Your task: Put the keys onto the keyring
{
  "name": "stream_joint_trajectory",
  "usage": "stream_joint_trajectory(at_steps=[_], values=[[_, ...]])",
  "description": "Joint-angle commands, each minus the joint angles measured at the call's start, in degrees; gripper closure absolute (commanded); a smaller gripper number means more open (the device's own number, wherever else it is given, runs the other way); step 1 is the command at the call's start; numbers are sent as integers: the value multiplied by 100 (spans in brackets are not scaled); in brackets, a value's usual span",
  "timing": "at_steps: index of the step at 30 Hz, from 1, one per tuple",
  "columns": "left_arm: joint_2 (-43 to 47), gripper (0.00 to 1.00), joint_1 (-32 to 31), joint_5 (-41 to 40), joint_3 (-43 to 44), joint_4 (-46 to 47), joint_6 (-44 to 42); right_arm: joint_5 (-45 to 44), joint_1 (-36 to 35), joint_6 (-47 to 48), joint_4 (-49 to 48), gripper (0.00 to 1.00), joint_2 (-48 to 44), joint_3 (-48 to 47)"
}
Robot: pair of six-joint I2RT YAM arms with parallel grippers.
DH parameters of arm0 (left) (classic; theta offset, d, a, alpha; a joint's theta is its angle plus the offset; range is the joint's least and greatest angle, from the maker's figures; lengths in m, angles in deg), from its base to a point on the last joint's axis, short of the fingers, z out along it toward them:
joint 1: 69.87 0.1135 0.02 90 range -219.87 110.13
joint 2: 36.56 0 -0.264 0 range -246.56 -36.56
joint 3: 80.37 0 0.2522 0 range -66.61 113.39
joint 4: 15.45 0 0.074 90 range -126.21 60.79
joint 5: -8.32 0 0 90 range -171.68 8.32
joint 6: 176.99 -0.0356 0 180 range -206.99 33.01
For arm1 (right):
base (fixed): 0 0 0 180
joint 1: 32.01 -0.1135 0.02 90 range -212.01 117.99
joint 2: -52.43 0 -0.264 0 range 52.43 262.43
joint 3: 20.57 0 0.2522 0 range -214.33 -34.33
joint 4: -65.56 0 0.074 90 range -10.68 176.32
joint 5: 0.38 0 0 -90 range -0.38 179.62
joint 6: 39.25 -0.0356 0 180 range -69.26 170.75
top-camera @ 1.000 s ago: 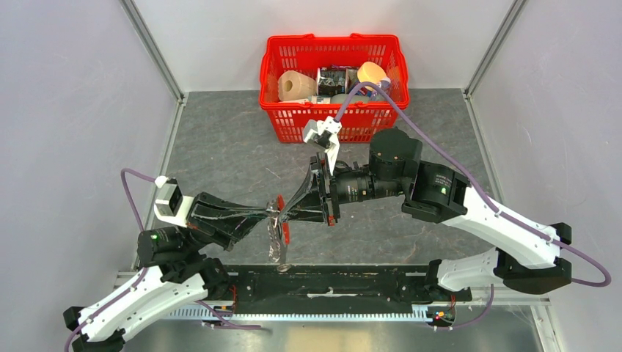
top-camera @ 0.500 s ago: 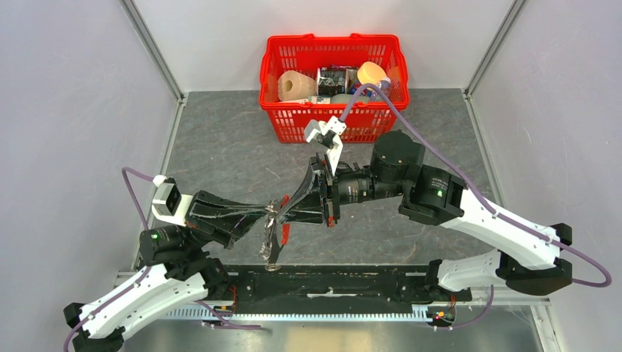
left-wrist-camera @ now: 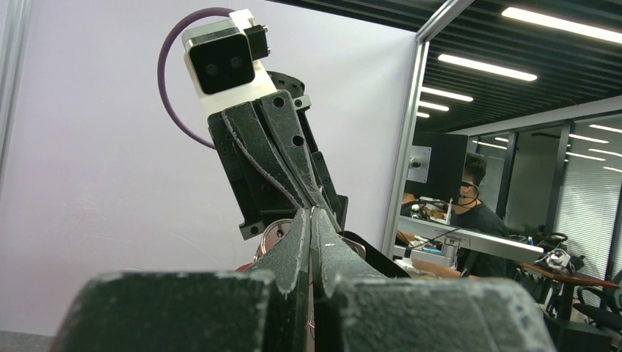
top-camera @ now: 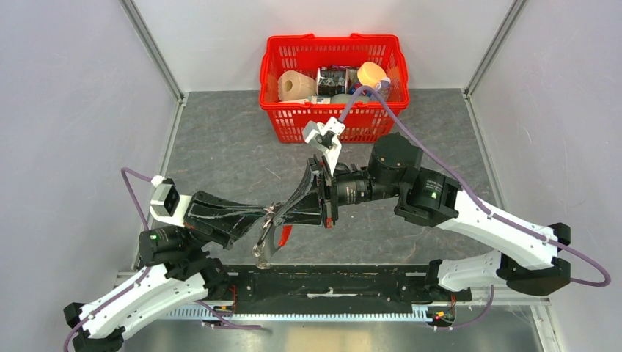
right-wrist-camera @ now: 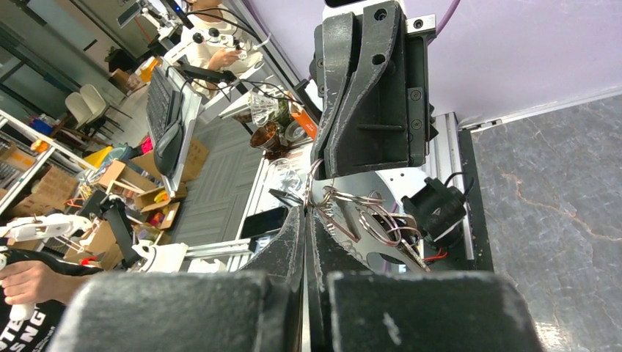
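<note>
"Black rail (top-camera: 330, 282) nearest?"
"Yes, along the near edge of the table (top-camera: 220, 139). From it the left arm (top-camera: 147, 293) reaches up and rightward, and the right arm (top-camera: 484, 220) swings in from the right. The two tips meet nose to nose over the near part of the table."
"How does the left gripper (top-camera: 270, 214) stand?"
"Clenched. Its own camera shows the two fingers (left-wrist-camera: 292, 246) pressed flat together, with only a hairline between them."
"And the right gripper (top-camera: 286, 213)?"
"Clenched too, its fingers tight against each other in its wrist view."
"Where is the keyring (top-camera: 262, 246)?"
"Off the table, hanging right where the tips meet. The silvery chain part dangles toward the rail, tilted to the left. The red strap (top-camera: 284, 235) curls just beside it, under the right tip. In the right wrist view thin wire rings (right-wrist-camera: 356, 216) fan out from that tip, directly below the left fingers."
"Which gripper carries it?"
"I cannot tell. The tips are too close together, and both seem to touch the rings."
"The key?"
"Too small to pick out among the metal."
"Farther back?"
"Grey stone-patterned table, then a red basket (top-camera: 293, 121) against the back wall (top-camera: 220, 44). In it sit a pale roll (top-camera: 295, 86) at the left, a dark packet (top-camera: 336, 77) in the middle and a yellow-topped thing (top-camera: 372, 73) at the right."
</note>
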Motion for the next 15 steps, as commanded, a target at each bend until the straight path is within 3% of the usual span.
stream_joint_trajectory(at_steps=[1, 15], values=[[-27, 98, 11, -113, 181, 268, 86, 171, -39, -142, -249, 100, -89, 145], [20, 98, 11, -159, 156, 329, 59, 207, -44, -466, -679, 100, -216, 651]])
